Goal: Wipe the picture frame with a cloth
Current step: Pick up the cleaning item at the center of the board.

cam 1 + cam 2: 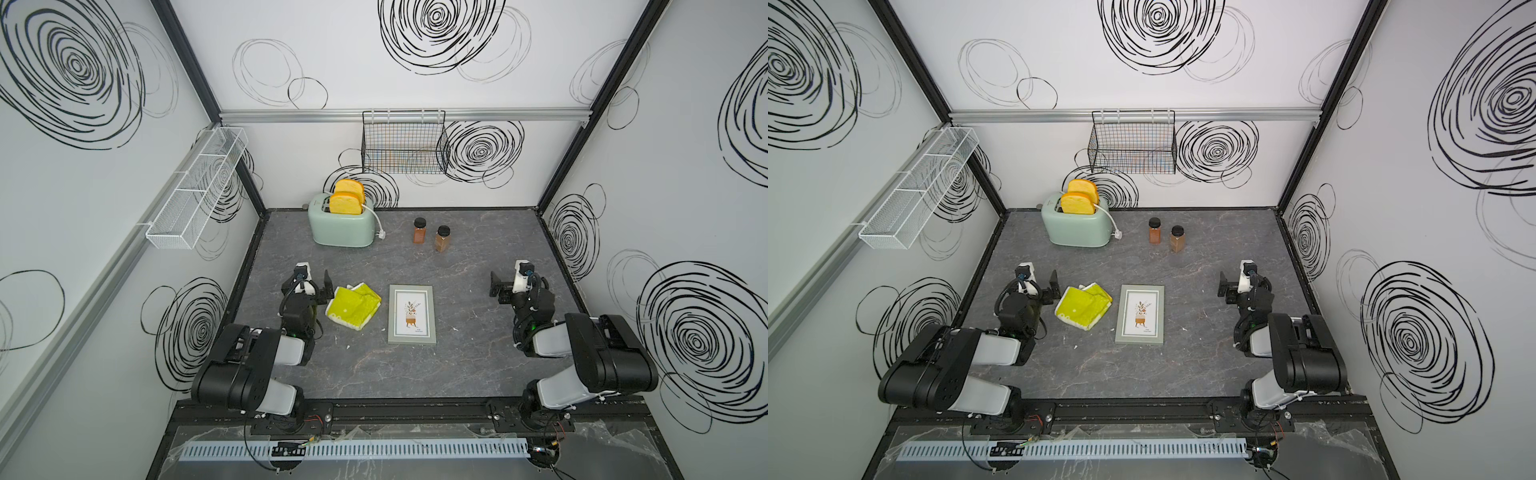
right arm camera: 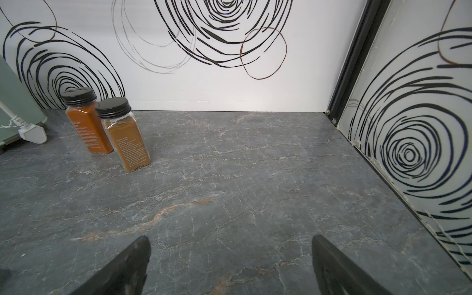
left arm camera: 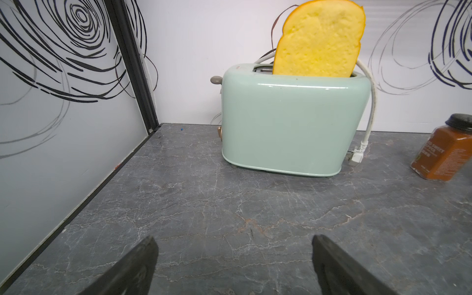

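My 2 hands, left hand [image 3: 233,265] and right hand [image 2: 231,265], gape wide and empty; cloth [image 1: 353,306] lies just beside frame [image 1: 412,314] on bench [image 1: 457,365].

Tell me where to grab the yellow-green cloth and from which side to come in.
Probably best from above, with the open left gripper, which sits right beside the cloth. Pinch the raised fold at its far end, where layers overlap and bunch up. The rest lies flat on the table, giving little to catch. Its side toward the picture frame lies apart from the frame, so nothing there should be disturbed.
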